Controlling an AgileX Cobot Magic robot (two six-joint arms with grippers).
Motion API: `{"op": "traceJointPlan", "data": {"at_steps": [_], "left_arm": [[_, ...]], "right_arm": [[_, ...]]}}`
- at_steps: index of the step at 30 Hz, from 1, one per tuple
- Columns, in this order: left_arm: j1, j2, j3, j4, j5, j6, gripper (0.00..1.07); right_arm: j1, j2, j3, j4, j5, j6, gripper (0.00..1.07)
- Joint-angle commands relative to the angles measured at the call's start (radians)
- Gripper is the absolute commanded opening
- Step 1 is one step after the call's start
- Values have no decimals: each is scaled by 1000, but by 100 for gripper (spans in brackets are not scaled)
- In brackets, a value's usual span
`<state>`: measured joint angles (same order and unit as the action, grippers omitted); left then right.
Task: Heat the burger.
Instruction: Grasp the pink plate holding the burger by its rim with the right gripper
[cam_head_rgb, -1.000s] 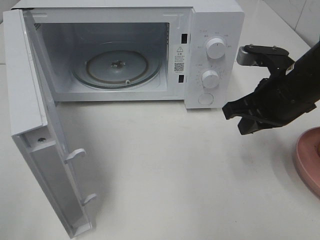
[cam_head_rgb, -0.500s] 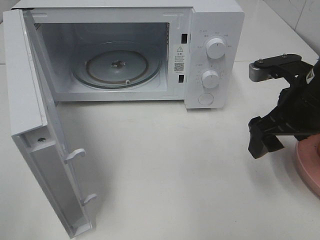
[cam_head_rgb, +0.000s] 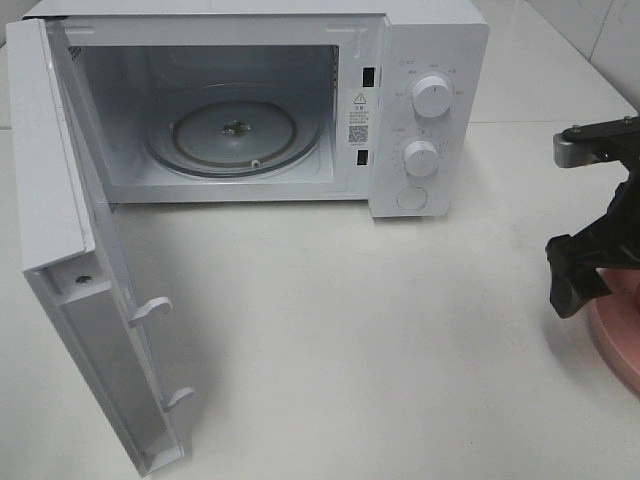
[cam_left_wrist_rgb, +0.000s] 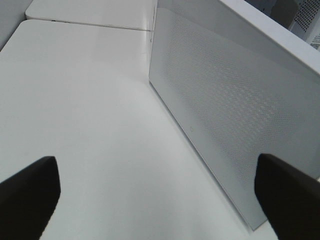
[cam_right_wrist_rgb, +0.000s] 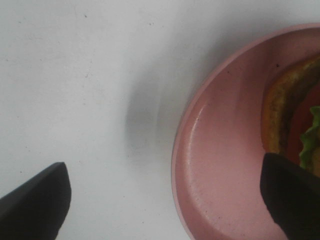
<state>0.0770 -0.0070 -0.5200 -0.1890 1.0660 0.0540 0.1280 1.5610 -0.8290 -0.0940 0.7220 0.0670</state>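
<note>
Microwave (cam_head_rgb: 250, 100) is sitting at the back of the white table (cam_head_rgb: 350, 350) in the high view. Its door (cam_head_rgb: 90, 300) is standing wide open on the left side and exposing the glass turntable (cam_head_rgb: 235, 135) inside. Two white knobs (cam_head_rgb: 432, 97) are facing out from the control panel. At the right edge of this view the right tool (cam_head_rgb: 580, 270) is hanging just over the near rim of the pink plate (cam_head_rgb: 612, 345), and only a sliver of that plate is showing.

In the left wrist view, the left tool (cam_left_wrist_rgb: 157, 200) is holding its jaws spread wide and gripping nothing. It is hovering over the table just beside the door's mesh-patterned outer face.

In the right wrist view, the right tool's dark fingertips (cam_right_wrist_rgb: 37, 200) are also standing wide apart, with nothing between them. One is hovering over the table and the other over the plate. The burger (cam_right_wrist_rgb: 287, 115) is resting on the plate, showing a browned bun edge and a green lettuce frill. It is lying off to one side of the open jaws, not between them.
</note>
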Motion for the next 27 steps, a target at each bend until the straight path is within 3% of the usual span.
{"op": "traceJointPlan", "data": {"at_steps": [1,27], "left_arm": [[1,-14,2,0,2,-3,98],[1,-14,2,0,2,-3,98]], "right_arm": [[-9,51,-2,-6,10,9,97],[-45,233,0,-42,-74,36,89]]}}
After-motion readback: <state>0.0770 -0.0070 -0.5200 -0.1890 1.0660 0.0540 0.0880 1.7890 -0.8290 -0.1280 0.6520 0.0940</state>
